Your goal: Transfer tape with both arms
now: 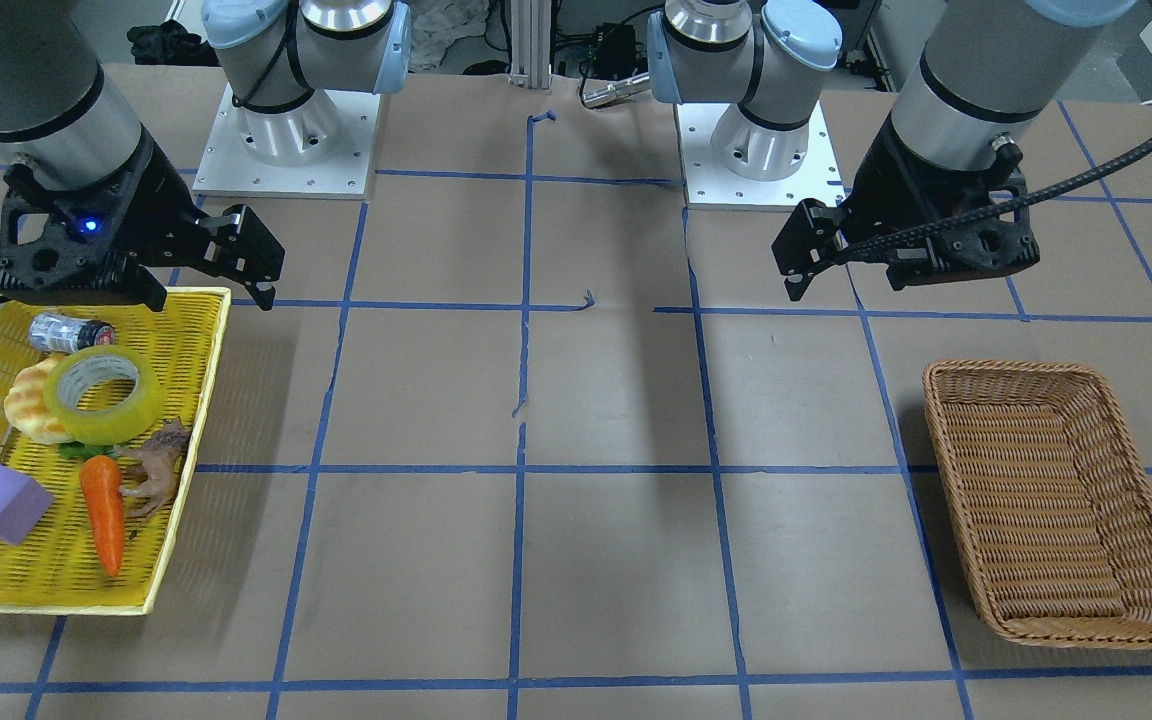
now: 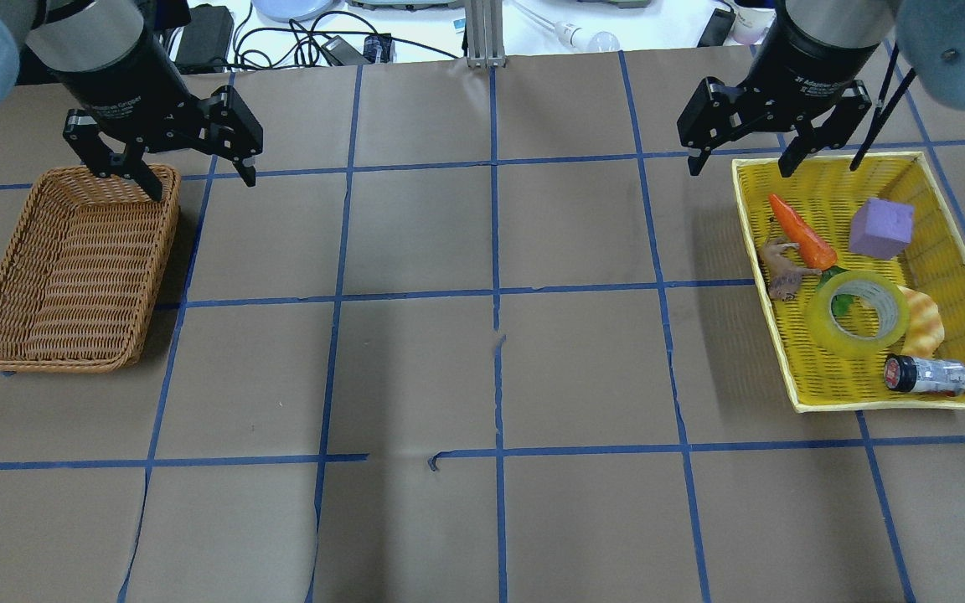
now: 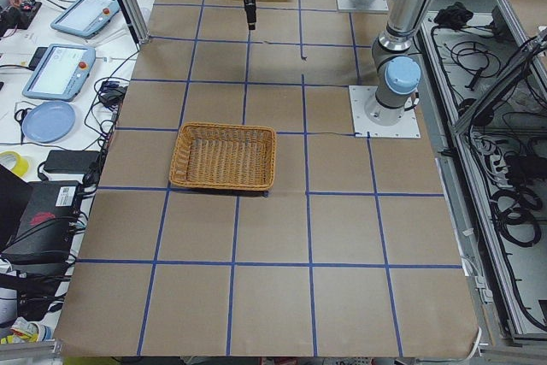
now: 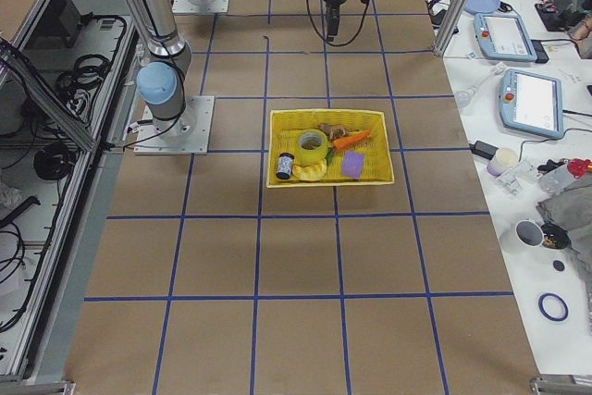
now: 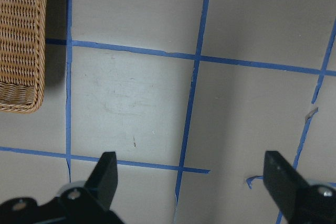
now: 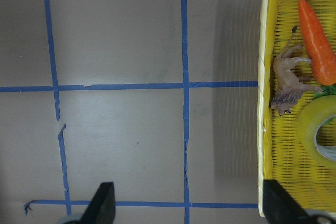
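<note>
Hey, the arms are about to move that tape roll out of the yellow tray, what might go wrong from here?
1. The tape rests partly on the bread toy, so the open right gripper may grip it unevenly and let it slip.
2. The lion figure and carrot crowd the tape; a finger could snag them.
3. A misaligned handover to the left gripper could drop it short of the wicker basket.

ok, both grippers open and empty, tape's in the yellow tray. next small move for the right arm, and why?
Probably slide the right gripper sideways until centred over the tape. The tape lies in the yellow tray, overlapping the bread toy, and the right wrist view catches it only at the frame's edge, so the open jaws aren't aligned to descend.
</note>
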`<state>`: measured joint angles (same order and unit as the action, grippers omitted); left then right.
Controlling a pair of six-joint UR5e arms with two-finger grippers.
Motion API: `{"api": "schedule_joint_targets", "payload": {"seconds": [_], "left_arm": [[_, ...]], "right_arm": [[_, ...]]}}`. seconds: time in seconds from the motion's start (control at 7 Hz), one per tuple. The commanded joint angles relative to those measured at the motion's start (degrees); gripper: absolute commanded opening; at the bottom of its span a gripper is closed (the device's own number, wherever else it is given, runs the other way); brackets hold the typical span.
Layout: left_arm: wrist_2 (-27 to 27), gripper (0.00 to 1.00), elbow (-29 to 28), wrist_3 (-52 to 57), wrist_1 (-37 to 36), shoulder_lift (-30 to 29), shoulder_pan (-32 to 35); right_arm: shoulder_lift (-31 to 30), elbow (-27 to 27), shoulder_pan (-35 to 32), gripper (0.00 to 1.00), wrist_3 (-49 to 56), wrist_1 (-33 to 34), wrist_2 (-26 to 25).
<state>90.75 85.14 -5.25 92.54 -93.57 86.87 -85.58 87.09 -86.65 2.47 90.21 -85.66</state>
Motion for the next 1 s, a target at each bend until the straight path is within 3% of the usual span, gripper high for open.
{"api": "schedule_joint_targets", "payload": {"seconds": [0.0,0.86], "left_arm": [[0.1,1.00,-0.5,-0.1,-0.1,-0.1,-0.1],[-0.7,1.00,-0.1,-0.1,-1.8,-0.1,0.0]], "right_arm": [[-0.1,0.1,-0.1,1.00,0.0,-0.1,-0.2],[-0.8,0.6,-2.5,1.00,-8.1,0.8,-3.2]]}}
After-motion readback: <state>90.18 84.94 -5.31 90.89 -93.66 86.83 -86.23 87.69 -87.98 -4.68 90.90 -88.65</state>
